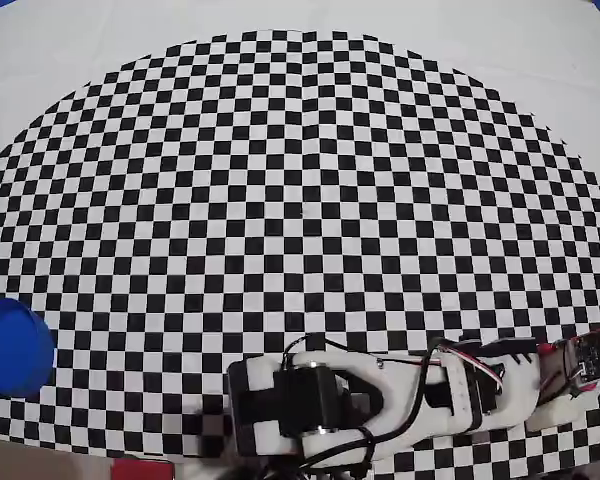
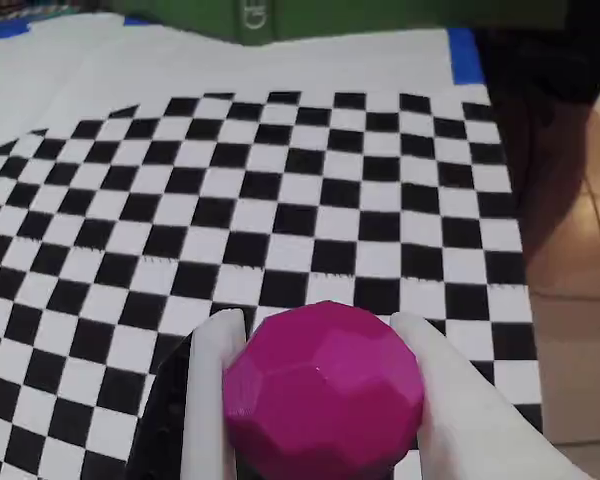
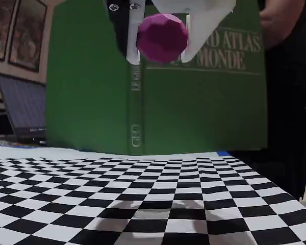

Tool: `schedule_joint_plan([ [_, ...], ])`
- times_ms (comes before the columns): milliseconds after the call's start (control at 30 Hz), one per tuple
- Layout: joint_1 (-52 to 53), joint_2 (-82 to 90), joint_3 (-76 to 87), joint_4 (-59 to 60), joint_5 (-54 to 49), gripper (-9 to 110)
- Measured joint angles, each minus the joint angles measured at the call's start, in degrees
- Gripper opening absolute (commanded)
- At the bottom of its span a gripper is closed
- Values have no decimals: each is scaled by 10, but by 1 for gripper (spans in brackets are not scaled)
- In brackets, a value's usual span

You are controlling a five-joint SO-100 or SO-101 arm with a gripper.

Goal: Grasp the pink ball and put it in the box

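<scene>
Magenta and faceted, the pink ball (image 2: 323, 392) sits clamped between the two white fingers (image 2: 212, 395) of the gripper (image 2: 320, 335), which press on it from the left and right in the wrist view. In the fixed view the ball (image 3: 162, 38) hangs high above the checkered mat (image 3: 143, 204), well clear of the surface, with the gripper (image 3: 160, 57) coming down from the top edge around it. A soft shadow lies on the squares beneath. Behind stands a big green atlas (image 3: 158, 97), upright at the far edge of the mat, and a person in dark clothes (image 3: 288, 92) is at the right. From overhead, the arm (image 1: 380, 395) lies along the near edge of the mat (image 1: 300, 180), and the ball is hidden under it. The box (image 1: 13, 347), round and bright blue, rests at the left edge of the mat, well apart from the arm. A bit of red (image 1: 140, 468) shows at the near edge.
</scene>
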Motion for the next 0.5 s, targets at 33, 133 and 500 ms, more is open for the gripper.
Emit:
schedule_joint_plan([
  [33,0,4,2,0,0,0],
  [133,0,10,4,0,0,0],
  [500,-52,38,11,0,0,0],
])
